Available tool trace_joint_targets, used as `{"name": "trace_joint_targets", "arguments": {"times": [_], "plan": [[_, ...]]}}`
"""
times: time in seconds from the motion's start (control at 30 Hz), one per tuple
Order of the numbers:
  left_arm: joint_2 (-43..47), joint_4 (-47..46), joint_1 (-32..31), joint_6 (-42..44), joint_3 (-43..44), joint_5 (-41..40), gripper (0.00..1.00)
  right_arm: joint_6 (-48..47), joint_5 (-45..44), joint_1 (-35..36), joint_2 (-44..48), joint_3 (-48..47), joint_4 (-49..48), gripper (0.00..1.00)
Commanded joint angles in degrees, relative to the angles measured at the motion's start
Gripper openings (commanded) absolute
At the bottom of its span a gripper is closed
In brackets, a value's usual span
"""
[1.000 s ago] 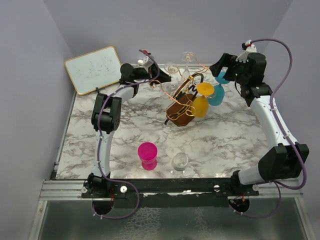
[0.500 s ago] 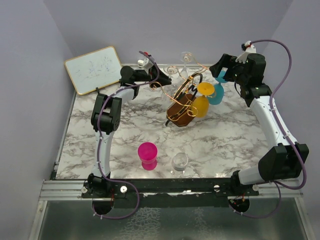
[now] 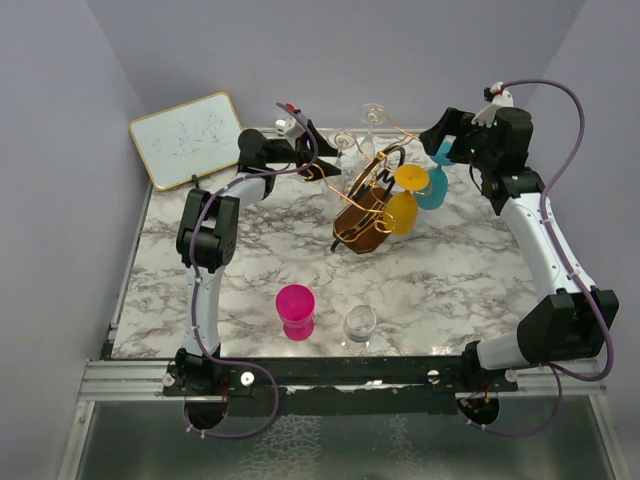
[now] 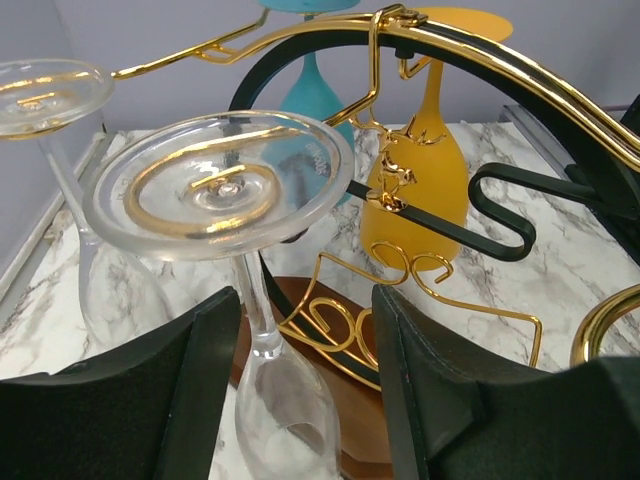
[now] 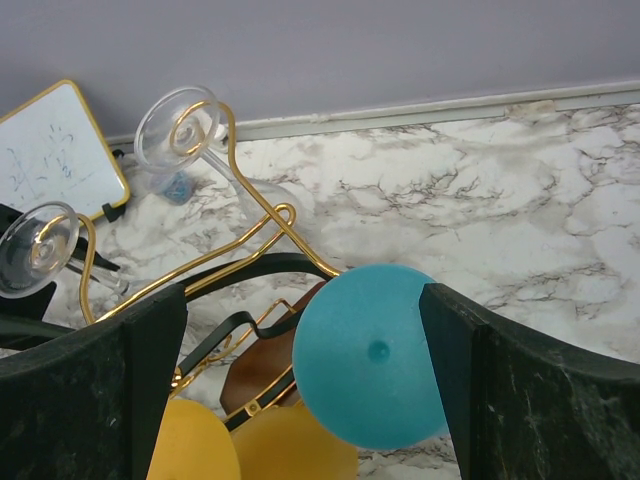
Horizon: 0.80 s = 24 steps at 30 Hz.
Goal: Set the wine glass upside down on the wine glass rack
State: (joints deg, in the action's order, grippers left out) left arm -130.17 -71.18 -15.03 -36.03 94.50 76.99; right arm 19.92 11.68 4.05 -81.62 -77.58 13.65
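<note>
Left gripper [image 4: 305, 300] has its jaws apart, either side of the stem of a clear wine glass [image 4: 220, 185]. That glass hangs foot-up at the 10 o'clock side of the wine glass rack [image 3: 362, 218], so it looks placed. Right gripper [image 5: 300, 300] gapes over the teal glass [image 5: 370, 355]. On the one rack hang four glasses (second clear glass [image 4: 40, 85], yellow glass [image 3: 403, 205]). Left at the table's 6 o'clock: pink glass [image 3: 295, 310] and unhung clear glass [image 3: 359, 323].

Nothing here can be read. The whiteboard [image 3: 187, 139] bears a few faint scribbles in pale ink. In both the top view and the right wrist view they are too small and washed out to make out as letters or numbers.
</note>
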Motion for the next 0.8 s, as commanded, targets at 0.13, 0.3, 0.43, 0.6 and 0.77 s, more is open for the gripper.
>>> {"name": "trace_joint_targets", "arguments": {"times": [0.13, 0.3, 0.43, 0.6, 0.77], "plan": [[5.9, 20.64, 1.76, 19.36, -0.77, -2.6, 0.63, 0.8, 1.09, 0.12, 1.82, 0.28, -1.61, 0.99], [8.74, 39.49, 2.24, 33.25, 0.3, -7.34, 0.67, 0.77, -0.67, 0.16, 2.75, 0.29, -1.54, 0.99], [12.24, 55.61, 2.29, 45.55, 0.18, -12.78, 0.78, -2.76, -5.87, 0.09, 5.55, -0.96, 1.17, 0.99], [17.4, 68.33, 2.61, 54.26, -3.04, -20.38, 0.8, -8.33, -3.31, 0.16, 13.12, 0.05, 3.2, 0.99], [25.06, 70.2, 4.4, 52.71, -10.94, -26.65, 0.83, -8.22, 6.33, 0.73, 25.61, 4.58, 3.82, 0.99]]}}
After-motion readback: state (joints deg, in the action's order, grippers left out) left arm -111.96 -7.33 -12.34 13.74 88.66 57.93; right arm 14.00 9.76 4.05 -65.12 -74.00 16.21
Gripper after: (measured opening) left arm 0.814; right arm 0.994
